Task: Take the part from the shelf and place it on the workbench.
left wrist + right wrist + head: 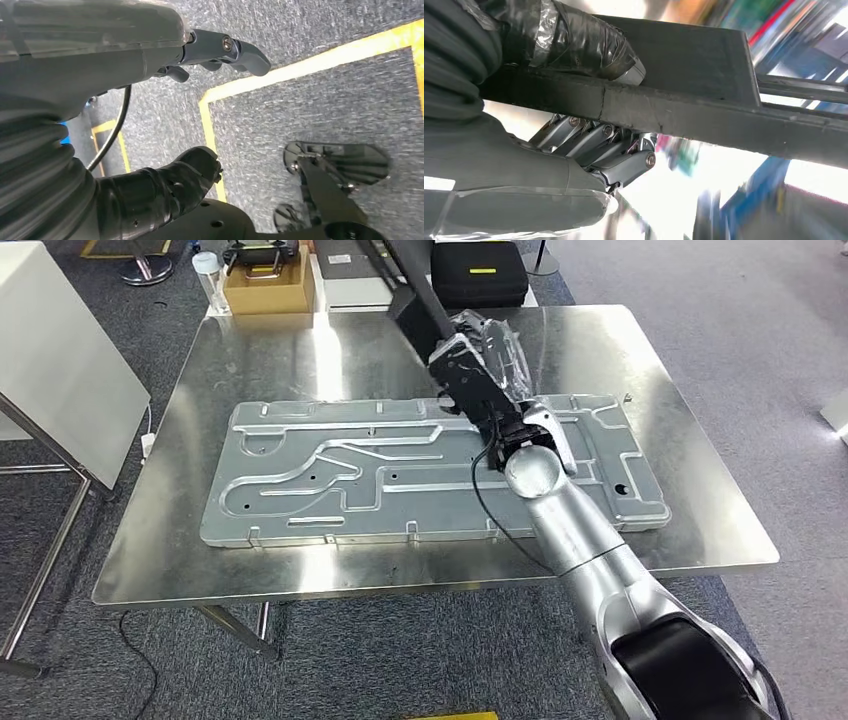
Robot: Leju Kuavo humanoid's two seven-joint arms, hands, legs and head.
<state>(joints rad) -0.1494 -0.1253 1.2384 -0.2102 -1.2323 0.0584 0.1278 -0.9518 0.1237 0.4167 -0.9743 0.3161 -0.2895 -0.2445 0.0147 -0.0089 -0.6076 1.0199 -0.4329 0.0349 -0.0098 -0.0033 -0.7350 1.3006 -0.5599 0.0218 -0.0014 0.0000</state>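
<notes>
The right hand (480, 360), grey-covered and wrapped in clear film, is closed around a large, flat, dark frame; in the right wrist view its silvery fingers (599, 145) curl under the frame (684, 95) while the taped thumb presses on the opposite face, so the part is firmly gripped. In the head view the frame rises at a slant from the hand toward the far edge of the table, its upper end passing out of the picture, and the hand itself hangs above the far middle of the shiny steel table (700, 490). The silver right arm (580, 530) reaches in across the table's near edge. Under the hand lies a large stamped grey metal panel (330, 480) with raised channels, flat on the table and covering most of its middle. Beyond the far edge stand an open brown cardboard box (268, 285), a clear plastic bottle (208, 275) beside it and a black hard case with a yellow label (480, 270). The left hand (215, 52) hangs over grey carpet marked with yellow tape lines (310, 62), its fingers apart and holding nothing.
</notes>
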